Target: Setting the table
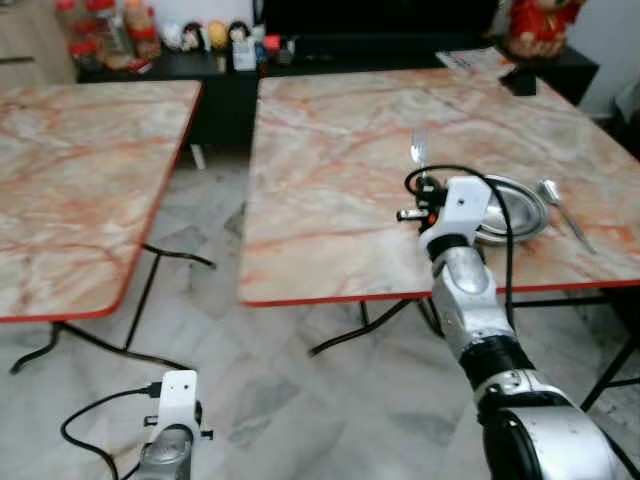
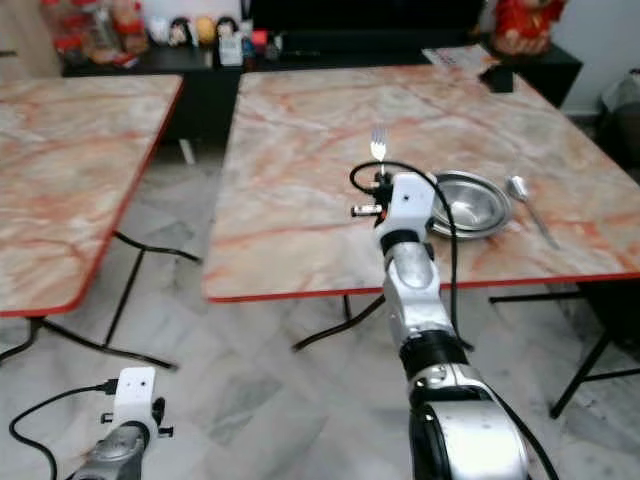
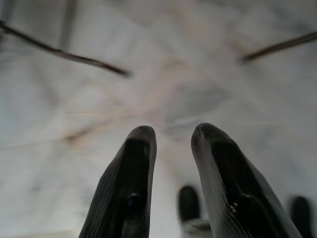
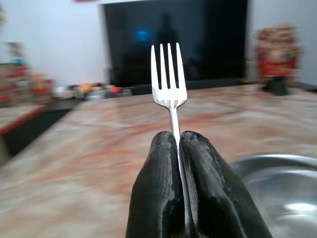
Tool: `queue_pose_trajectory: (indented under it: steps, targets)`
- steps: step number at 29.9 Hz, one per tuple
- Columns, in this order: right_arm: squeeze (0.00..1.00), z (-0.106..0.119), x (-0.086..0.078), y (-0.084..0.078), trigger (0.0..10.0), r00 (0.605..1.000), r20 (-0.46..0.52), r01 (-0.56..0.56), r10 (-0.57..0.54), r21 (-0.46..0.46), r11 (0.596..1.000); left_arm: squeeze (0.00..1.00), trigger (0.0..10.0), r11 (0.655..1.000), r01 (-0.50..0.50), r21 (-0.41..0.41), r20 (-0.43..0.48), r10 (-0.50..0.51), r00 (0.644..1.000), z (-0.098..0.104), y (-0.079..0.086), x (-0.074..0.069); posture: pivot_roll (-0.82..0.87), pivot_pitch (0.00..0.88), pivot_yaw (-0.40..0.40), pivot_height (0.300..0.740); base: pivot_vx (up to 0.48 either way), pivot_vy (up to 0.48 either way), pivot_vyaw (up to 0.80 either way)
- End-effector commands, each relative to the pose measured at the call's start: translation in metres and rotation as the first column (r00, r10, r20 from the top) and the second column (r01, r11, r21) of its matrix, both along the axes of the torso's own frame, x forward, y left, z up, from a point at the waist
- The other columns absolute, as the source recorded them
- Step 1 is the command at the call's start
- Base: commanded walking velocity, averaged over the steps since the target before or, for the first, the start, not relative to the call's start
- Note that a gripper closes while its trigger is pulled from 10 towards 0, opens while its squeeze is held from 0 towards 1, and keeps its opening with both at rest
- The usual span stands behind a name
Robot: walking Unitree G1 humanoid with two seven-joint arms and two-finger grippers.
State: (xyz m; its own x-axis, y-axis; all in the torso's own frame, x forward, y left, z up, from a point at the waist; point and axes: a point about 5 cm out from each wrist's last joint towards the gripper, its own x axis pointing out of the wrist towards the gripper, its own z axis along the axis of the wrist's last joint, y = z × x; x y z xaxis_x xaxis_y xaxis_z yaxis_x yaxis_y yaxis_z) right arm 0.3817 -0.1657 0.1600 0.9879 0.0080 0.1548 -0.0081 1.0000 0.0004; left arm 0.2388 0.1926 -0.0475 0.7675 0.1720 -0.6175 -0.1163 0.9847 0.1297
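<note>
The right gripper (image 4: pixel 184 148) is pinching a fork (image 4: pixel 169 74) by its handle, prongs pointing up, just left of the plate (image 2: pixel 470 205) at centre right (spoon (image 2: pixel 527 205) lying beyond). The left gripper (image 3: pixel 173 148), fingers slightly parted and apparently empty, is hanging over the floor.

home dining room, marble tables (image 1: pixel 340 150), television (image 4: pixel 173 39)

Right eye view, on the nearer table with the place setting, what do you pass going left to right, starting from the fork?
fork held upright in the right gripper → steel plate → spoon lying on the table just right of the plate.
</note>
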Motion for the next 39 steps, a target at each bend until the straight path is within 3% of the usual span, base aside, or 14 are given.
queue_pose_trajectory:
  steps: [1,31,39]
  targets:
    - [0.00,0.0070,0.0022,0.0073,10.0,1.000,0.021,-0.017,0.017,0.007,1.000,0.00,10.0,1.000,-0.017,0.024,0.002,0.017,1.000,0.0017,0.0105,-0.0003,-0.01,0.107,-0.014,0.740,0.270,-0.394,0.00]
    - [0.00,0.0087,0.0026,0.0042,10.0,1.000,0.019,-0.010,0.009,0.019,1.000,0.00,10.0,0.999,-0.030,0.011,0.019,0.030,0.999,0.0033,0.0108,0.0014,-0.02,0.105,-0.016,0.740,0.000,-0.437,0.00]
    - [0.00,0.0044,0.0007,0.0087,10.0,1.000,0.010,-0.019,0.019,0.028,0.999,0.00,10.0,0.999,-0.038,0.002,0.015,0.038,0.999,0.0030,0.0120,0.0011,-0.02,0.105,-0.016,0.740,0.094,-0.110,0.00]
